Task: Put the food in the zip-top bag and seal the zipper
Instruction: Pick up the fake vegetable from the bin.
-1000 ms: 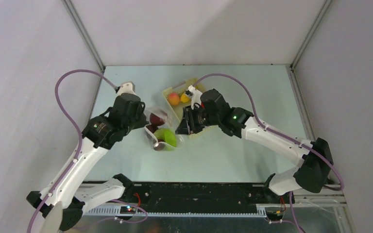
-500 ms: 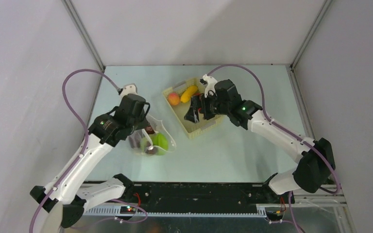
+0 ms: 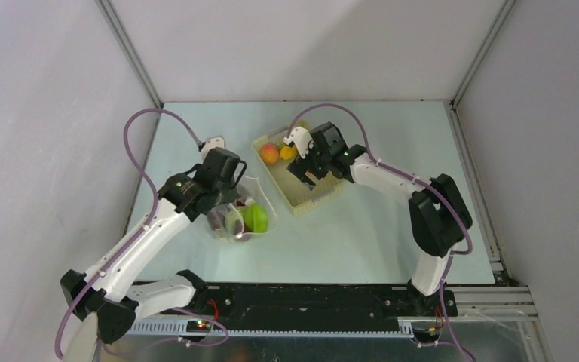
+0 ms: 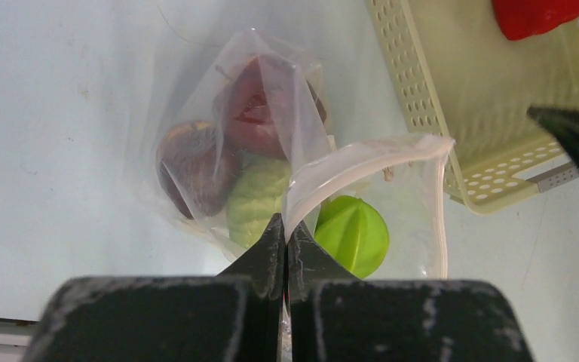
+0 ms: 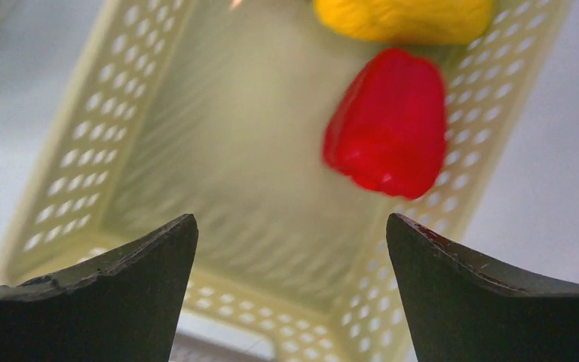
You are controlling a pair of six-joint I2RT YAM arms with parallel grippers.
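The zip-top bag (image 3: pixel 250 197) stands on the table with its mouth held up and open. My left gripper (image 3: pixel 231 197) (image 4: pixel 285 226) is shut on the bag's mouth edge, where the zipper (image 4: pixel 362 153) curves away unsealed. Inside lie two dark red apples (image 4: pixel 196 170), a pale green round one (image 4: pixel 260 207) and a bright green fruit (image 4: pixel 354 235). My right gripper (image 3: pixel 307 169) (image 5: pixel 290 222) hangs open and empty over the basket (image 3: pixel 301 202). Below it lie a red pepper (image 5: pixel 388 124) and a yellow banana (image 5: pixel 403 19). A peach (image 3: pixel 270 153) sits at the basket's far end.
The pale yellow slotted basket (image 5: pixel 60 158) sits right of the bag, its near corner close to the bag's mouth. Grey walls enclose the table on three sides. Both arms' purple cables arc above the workspace.
My right gripper opened wide and drew back from the bag's mouth to above the basket. The bright green fruit still lies in the bag. My left gripper shifted slightly right, still holding the bag.
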